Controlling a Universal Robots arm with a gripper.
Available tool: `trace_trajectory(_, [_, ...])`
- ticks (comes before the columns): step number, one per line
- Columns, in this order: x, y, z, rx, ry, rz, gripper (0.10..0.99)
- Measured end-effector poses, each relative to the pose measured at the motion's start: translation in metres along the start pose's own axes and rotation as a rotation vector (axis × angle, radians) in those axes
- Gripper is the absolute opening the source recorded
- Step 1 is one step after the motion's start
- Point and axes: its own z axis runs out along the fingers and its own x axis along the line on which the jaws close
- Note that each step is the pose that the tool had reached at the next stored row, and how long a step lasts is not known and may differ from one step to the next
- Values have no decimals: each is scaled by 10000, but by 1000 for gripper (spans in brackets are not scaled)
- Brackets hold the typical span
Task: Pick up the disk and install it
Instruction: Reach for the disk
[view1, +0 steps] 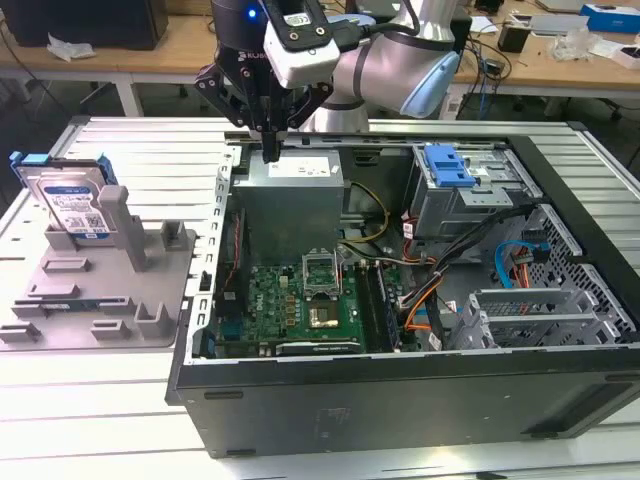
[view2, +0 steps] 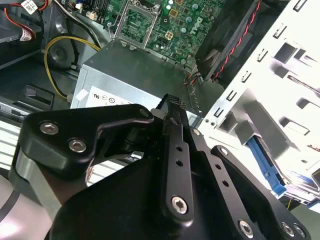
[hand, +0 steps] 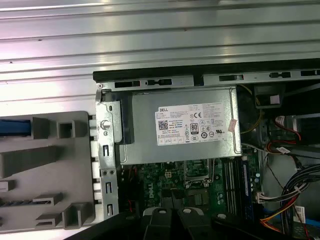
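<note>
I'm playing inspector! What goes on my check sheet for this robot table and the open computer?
Surface: white slatted metal table.
Job's things: silver hard drive with blue rails stands propped on the grey plastic fixture with posts, apart from the open black computer case; grey metal cage with blue tab sits inside the case.
Clutter: nothing seen.
Gripper: black gripper shut, empty, above the grey power supply box.
Cables: yellow, orange, blue and black wires inside the case.
Surroundings: wooden desks with boxes and cords behind.
</note>
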Motion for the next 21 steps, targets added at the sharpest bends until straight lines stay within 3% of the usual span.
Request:
trace_trajectory(2, [28, 2, 1, -2, -1, 4, 106])
trace_trajectory(6, [282, 14, 9, 1, 0, 16, 106])
trace_trajectory(8, [530, 20, 19, 0, -1, 17, 106])
trace_trajectory(12, [748, 39, 32, 0, -1, 17, 106])
trace_trajectory(15, [1018, 63, 47, 1, 0, 17, 106])
trace_trajectory(20, [1276, 91, 66, 0, 0, 15, 106])
trace_trajectory(21, [1370, 108, 75, 1, 0, 18, 106])
